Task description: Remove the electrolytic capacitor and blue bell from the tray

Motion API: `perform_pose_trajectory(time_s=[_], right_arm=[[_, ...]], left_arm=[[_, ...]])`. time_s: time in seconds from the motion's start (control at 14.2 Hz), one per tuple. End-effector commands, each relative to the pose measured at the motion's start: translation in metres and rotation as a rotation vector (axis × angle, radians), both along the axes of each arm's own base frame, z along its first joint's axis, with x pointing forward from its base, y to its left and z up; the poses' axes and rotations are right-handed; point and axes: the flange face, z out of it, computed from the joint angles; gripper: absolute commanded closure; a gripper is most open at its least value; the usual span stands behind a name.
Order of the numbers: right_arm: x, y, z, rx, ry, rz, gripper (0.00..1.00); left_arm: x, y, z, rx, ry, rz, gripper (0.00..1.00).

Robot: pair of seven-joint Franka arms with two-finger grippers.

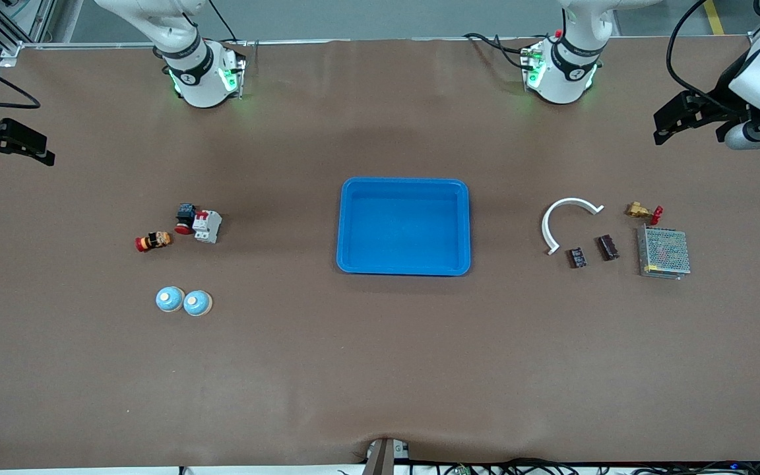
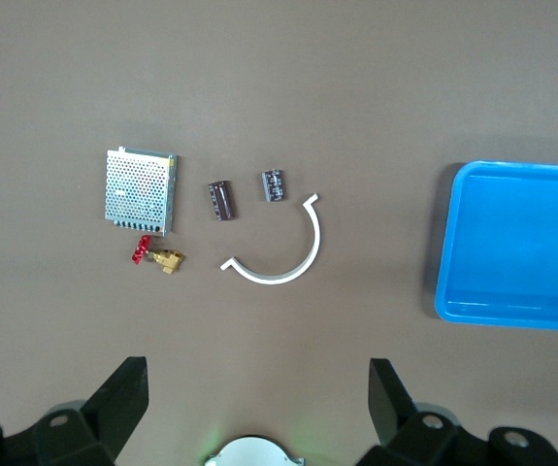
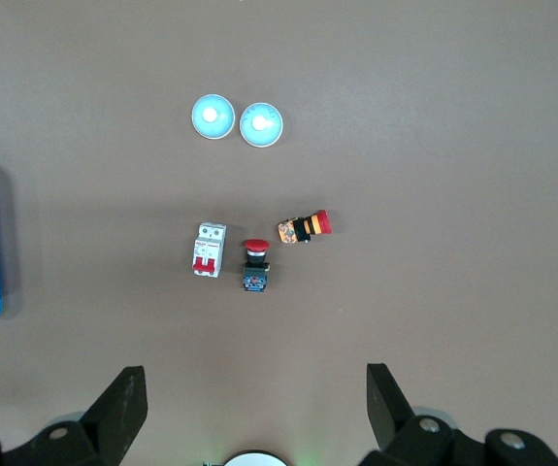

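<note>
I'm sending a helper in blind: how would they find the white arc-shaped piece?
Start at the blue tray in the table's middle and go toward the left arm's end. The first thing there is the white arc, beside two small dark capacitors; it alone is thin, curved and white.

No text, label, brand or number can be read anywhere. The breaker [image 3: 210, 250] and the power supply [image 2: 141, 189] may carry markings, but they are too small to make out — the same goes for the two capacitors [image 2: 221, 200] and the buttons [image 3: 255, 265]. The bells [image 3: 213, 116], the tray [image 1: 404, 225] and the table [image 1: 380, 369] show plain surfaces — no signs.
</note>
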Motion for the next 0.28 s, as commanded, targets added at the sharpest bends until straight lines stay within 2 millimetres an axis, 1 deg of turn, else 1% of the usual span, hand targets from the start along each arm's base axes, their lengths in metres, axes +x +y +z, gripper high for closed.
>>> perform_pose_trajectory(time_s=[0.0, 0.21], right_arm=[[-0.0069, 0.0002, 0.0018, -0.016, -0.008, -0.015, 0.0], [-0.0068, 0.001, 0.0018, -0.016, -0.008, -0.014, 0.0]], left_arm=[[-0.0021, 0.0044, 0.0073, 0.012, -0.006, -0.021, 0.0], [-0.002, 0.0052, 0.0073, 0.012, -0.006, -0.016, 0.0]])
